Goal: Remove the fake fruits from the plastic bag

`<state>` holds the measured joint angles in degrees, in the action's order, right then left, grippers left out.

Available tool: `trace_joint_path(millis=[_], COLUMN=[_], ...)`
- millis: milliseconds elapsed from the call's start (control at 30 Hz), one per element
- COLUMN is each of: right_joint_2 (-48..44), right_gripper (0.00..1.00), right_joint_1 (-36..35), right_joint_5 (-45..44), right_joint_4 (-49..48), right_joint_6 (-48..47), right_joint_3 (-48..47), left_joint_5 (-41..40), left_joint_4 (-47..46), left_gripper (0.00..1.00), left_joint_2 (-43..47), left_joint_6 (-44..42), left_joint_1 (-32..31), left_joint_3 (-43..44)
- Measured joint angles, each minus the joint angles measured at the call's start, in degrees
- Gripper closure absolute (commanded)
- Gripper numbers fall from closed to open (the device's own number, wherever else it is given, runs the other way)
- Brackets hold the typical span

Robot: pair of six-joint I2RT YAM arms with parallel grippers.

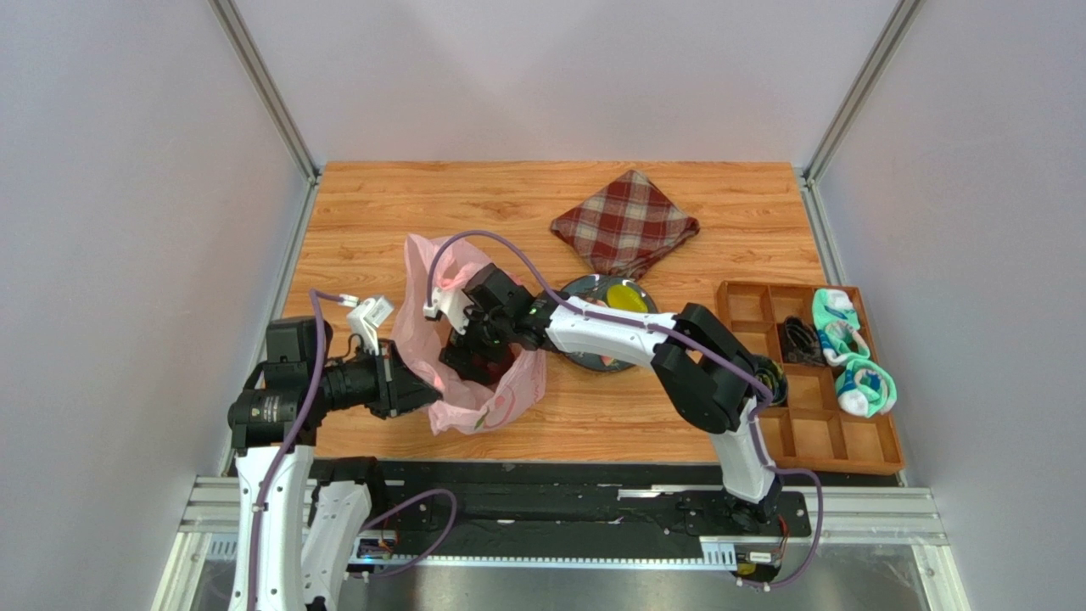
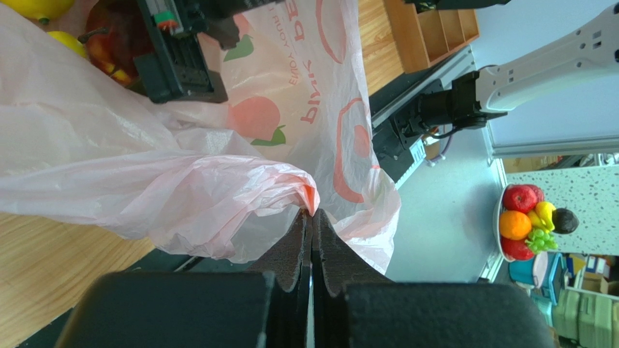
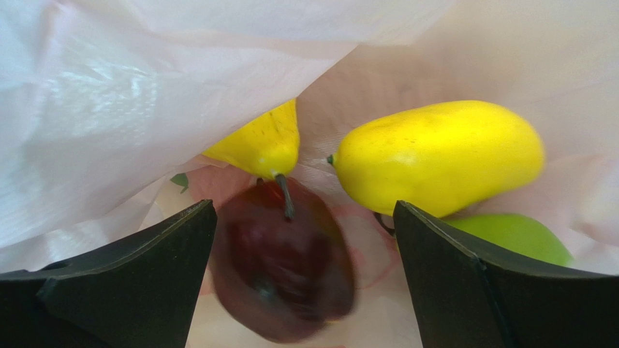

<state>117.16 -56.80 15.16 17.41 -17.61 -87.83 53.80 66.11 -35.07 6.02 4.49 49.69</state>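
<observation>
Stage: an early part of the emptying is judged, since most of the fruits are seen inside the bag.
Bag position: the plastic bag (image 1: 478,401) is laid on the desk (image 1: 383,217) left of centre, beside the left arm, with its mouth lifted and turned toward the right arm.
Done: one yellow piece (image 1: 625,298) is seen on the dark plate (image 1: 589,290), outside the bag. It is taken for a fruit already removed, though its kind cannot be told from above.
Left to do: a dark red apple (image 3: 283,261), a yellow pear (image 3: 261,145), an elongated yellow fruit (image 3: 436,156) and a green fruit (image 3: 516,235) are seen inside. Whether more are hidden under the folds cannot be told.
Left tool (image 2: 312,217): pressed together on a gathered fold of the bag's rim, by which the mouth is held up.
Right tool (image 3: 304,210): spread wide inside the bag, with one finger on either side of the apple. Contact cannot be confirmed, and the apple is blurred.
Bag material: thin, crinkly, translucent pink film, printed with red fruit shapes and lettering.
Fruit surfaces: smooth, glossy and hard-looking. The pear is tapered toward a dark stem, the elongated one is rounded and blunt, and the apple is plump.
Tool pads: dark and finely grained.
Risk judged: a slick round apple could be squeezed out sideways, or film could be pinched with it.
Surroundings: a plaid cloth (image 1: 625,223) is at the far side, and a wooden tray (image 1: 816,439) with rolled socks (image 1: 848,357) is at the right.
</observation>
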Motion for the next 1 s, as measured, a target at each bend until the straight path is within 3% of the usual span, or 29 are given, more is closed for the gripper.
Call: trace_joint_path(millis=[267, 367, 433, 533, 733, 1000], right_joint_2=[4.5, 6.0, 6.0, 6.0, 3.1, -12.9], right_gripper=[0.02, 0.21, 0.4, 0.56, 0.61, 0.6], right_joint_1=[-1.4, -1.6, -1.7, -1.7, -0.6, 5.9], right_joint_5=[1.6, 1.3, 1.0, 0.8, 2.3, 12.6], right_joint_4=[0.7, 0.7, 0.9, 1.6, 6.0, 8.5], right_joint_6=[1.3, 0.9, 0.7, -0.2, -1.4, 0.8], right_joint_3=[0.0, -0.3, -0.9, -1.3, -2.7, -6.6], left_joint_5=[0.6, 0.7, 0.6, 0.5, 0.1, -0.3], left_joint_4=[-0.9, -1.2, -1.3, -1.8, -2.9, -5.6], left_gripper=[1.0, 1.0, 1.0, 1.0, 1.0, 1.0], left_joint_2=[-0.1, -0.2, -0.3, -0.6, -1.8, -3.8], left_joint_6=[0.0, 0.0, 0.0, 0.0, 0.1, 1.1], left_joint_1=[0.9, 0.9, 0.9, 0.9, 0.9, 0.9], left_joint_3=[0.0, 0.0, -0.1, -0.2, -0.4, -1.8])
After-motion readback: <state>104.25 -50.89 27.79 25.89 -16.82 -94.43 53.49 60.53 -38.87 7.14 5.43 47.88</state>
